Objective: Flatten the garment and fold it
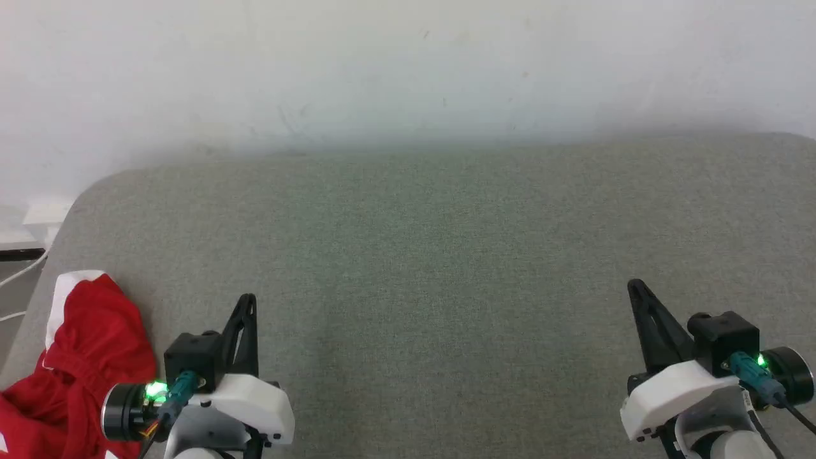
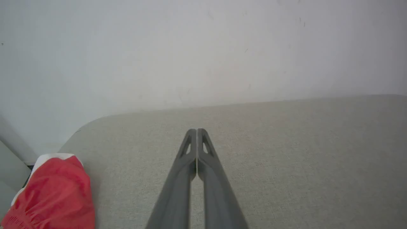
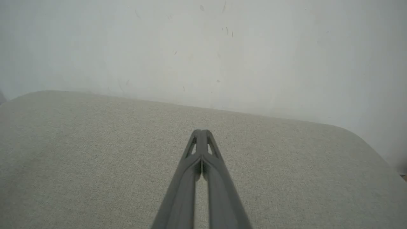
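The garment (image 1: 83,357) is a bunched heap of bright red fabric with a white trim edge, lying at the near left corner of the grey surface; its lettering is hidden in the folds. The left wrist view has the same red heap (image 2: 54,197) at its lower left. My left gripper (image 1: 247,299) hovers just right of the heap, apart from it, fingers pressed together (image 2: 197,131) and holding nothing. Far to the right, my right gripper (image 1: 634,285) is also shut and empty (image 3: 201,131) above bare fabric.
The grey fabric-covered surface (image 1: 433,255) has rounded far corners and stops close to a pale wall (image 1: 408,70). Off its left edge lie white cables (image 1: 19,280) on the floor.
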Robot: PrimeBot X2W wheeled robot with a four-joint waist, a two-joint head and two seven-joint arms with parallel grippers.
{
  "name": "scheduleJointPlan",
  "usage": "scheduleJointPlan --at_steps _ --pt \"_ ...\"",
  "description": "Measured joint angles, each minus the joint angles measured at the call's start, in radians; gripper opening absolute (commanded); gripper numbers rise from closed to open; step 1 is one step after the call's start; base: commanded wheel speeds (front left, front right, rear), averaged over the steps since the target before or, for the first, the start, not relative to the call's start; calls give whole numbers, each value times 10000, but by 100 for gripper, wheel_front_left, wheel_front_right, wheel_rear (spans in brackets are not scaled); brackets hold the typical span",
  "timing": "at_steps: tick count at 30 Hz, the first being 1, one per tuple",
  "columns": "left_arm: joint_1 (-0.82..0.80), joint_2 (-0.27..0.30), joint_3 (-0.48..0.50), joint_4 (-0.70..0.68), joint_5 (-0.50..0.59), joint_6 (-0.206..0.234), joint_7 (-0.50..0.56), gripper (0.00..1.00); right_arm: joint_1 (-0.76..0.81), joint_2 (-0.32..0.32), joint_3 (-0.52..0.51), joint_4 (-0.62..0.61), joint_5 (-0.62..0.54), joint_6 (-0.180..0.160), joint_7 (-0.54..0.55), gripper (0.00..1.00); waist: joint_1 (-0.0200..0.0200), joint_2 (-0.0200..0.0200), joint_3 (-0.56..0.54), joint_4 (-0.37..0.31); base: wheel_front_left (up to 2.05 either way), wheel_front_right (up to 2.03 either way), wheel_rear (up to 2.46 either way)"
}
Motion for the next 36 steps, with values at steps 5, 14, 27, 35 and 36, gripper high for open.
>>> scheduleJointPlan --at_steps 5,14,27,35,36 --pt "0 0 0 0 0 0 0 0 0 0 0 0 0 0 0 0 0 0 0 0 0 0 0" --pt "0 0 0 0 0 0 0 0 0 0 0 0 0 0 0 0 0 0 0 0 0 0 0" --pt "5 2 -36 12 -25 -8 -12 100 11 -6 4 8 21 0 -29 100 0 0 4 -7 0 0 0" --pt "5 2 -94 75 -288 -17 -198 100 13 -6 2 35 159 0 -192 100 0 0 -2 -7 0 0 0" --pt "4 2 -104 82 -299 -17 -201 100 14 -6 2 35 184 0 -213 100 0 0 -5 -3 0 0 0"
